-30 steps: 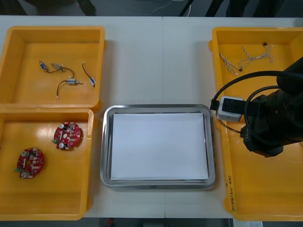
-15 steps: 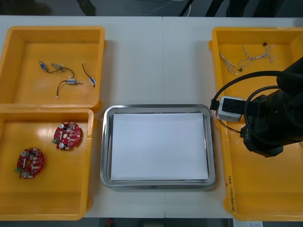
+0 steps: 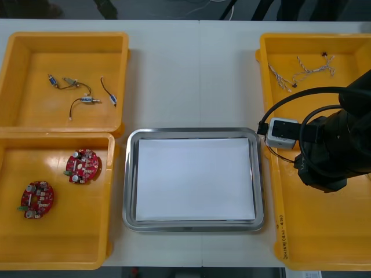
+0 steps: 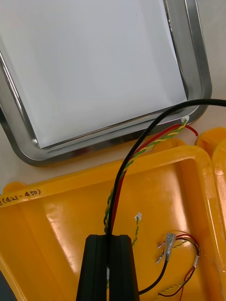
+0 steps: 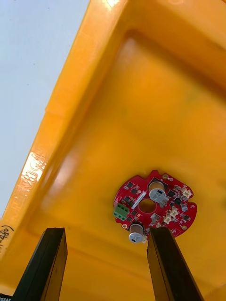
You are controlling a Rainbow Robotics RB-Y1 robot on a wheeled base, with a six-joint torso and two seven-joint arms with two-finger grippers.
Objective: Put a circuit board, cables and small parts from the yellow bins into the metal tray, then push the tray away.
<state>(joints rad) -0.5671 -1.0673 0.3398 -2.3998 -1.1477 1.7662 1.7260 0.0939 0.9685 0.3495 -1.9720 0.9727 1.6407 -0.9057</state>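
My right gripper [image 4: 109,268] is shut on a bundle of cables, a twisted green and yellow cable [image 4: 141,149], a red wire and a black cable [image 4: 137,141] that rise from between its fingers. It hangs over the near right yellow bin [image 3: 324,231], under the right arm [image 3: 330,152]. The metal tray [image 3: 130,174], white inside, sits mid-table, and its rim [image 4: 190,61] lies just beyond the held cables. My left gripper [image 5: 108,263] stands open over the near left bin [image 5: 70,117], with a round red circuit board [image 5: 153,207] just beyond its fingers.
Two red circuit boards [image 3: 83,165] [image 3: 37,198] lie in the near left bin. The far left bin [image 3: 64,78] holds small metal parts [image 3: 87,99] with black leads. Twisted cables [image 3: 301,72] lie in the far right bin. More cables [image 4: 176,247] rest under my right gripper.
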